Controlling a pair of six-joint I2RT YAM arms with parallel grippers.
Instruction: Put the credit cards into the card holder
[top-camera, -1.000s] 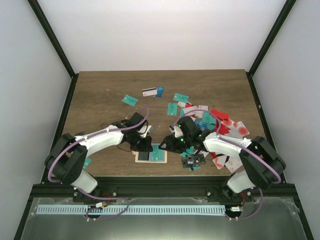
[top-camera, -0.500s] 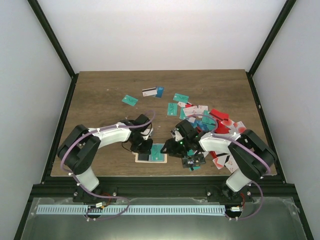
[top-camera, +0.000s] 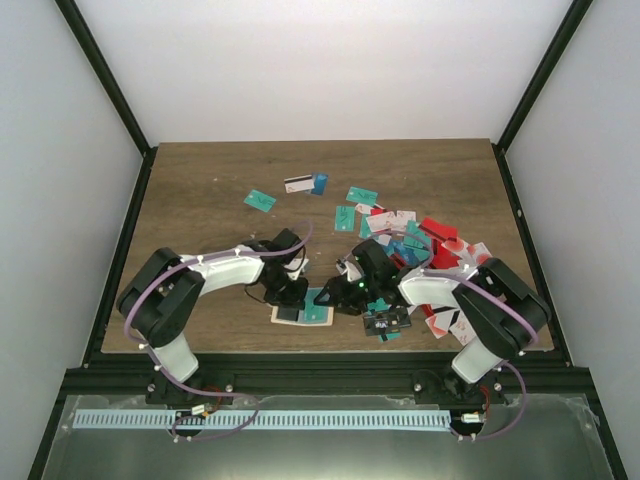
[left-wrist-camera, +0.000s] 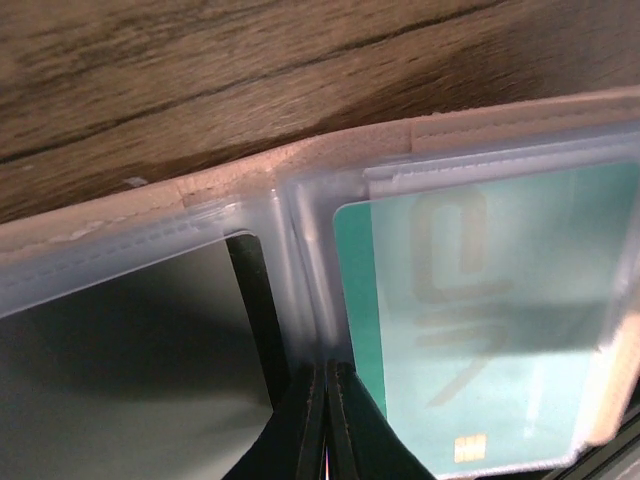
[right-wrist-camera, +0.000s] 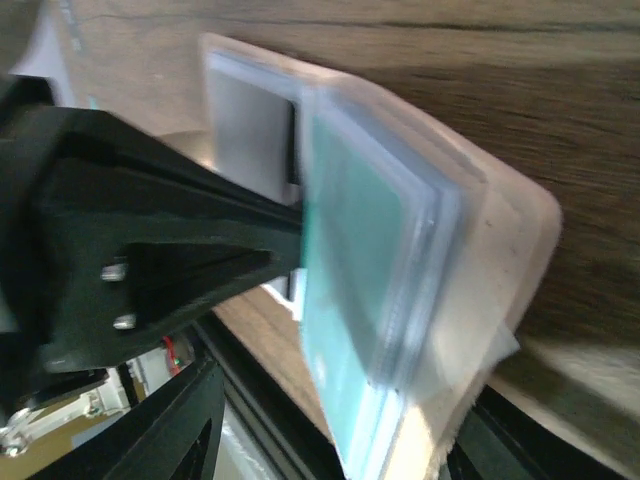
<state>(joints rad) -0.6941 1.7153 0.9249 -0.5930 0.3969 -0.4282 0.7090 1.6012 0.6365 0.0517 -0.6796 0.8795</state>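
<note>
The tan card holder (top-camera: 303, 313) is seen lying open at the middle of the near edge of the surface (top-camera: 200, 200), its clear sleeves showing. A teal card (left-wrist-camera: 480, 330) is tucked in the right sleeve. The left tool (left-wrist-camera: 325, 372) is pressed together at the fold. The right tool (top-camera: 338, 296) is spread around the right flap; whether it grips cannot be told. Loose credit cards (top-camera: 430, 250) are scattered toward the right edge.
</note>
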